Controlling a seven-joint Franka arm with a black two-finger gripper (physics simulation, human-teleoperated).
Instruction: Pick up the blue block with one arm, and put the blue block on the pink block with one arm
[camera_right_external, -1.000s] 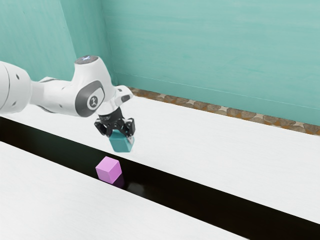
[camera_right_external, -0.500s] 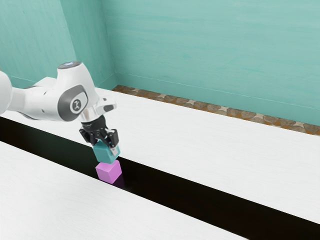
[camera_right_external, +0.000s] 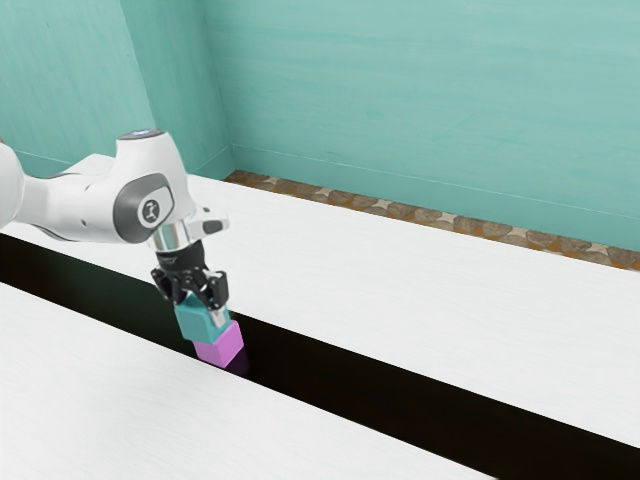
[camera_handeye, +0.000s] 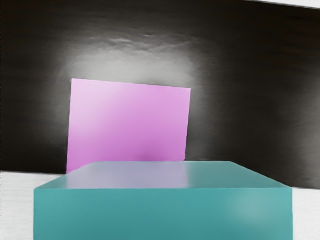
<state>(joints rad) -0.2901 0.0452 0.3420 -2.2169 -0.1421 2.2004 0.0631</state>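
Note:
My black gripper (camera_right_external: 198, 306) is shut on the blue block (camera_right_external: 196, 321), a teal cube held between both fingers. Below it and off to one side sits the pink block (camera_right_external: 221, 346) on the black strip of the table. In the exterior view the blue block's lower face looks level with the pink block's top, shifted slightly toward the exterior view's left. Whether the two touch I cannot tell. In the wrist view the blue block (camera_handeye: 162, 200) fills the lower part, with the pink block (camera_handeye: 129, 125) just beyond it.
A glossy black strip (camera_right_external: 400, 395) runs diagonally between two white table surfaces (camera_right_external: 430, 290). Teal walls stand behind, with a brown pebbled border (camera_right_external: 450, 222) along the far table edge.
My arm swung toward the exterior view's left and came down, carrying the blue block from above and beside the pink block to over its edge, then lower and further left.

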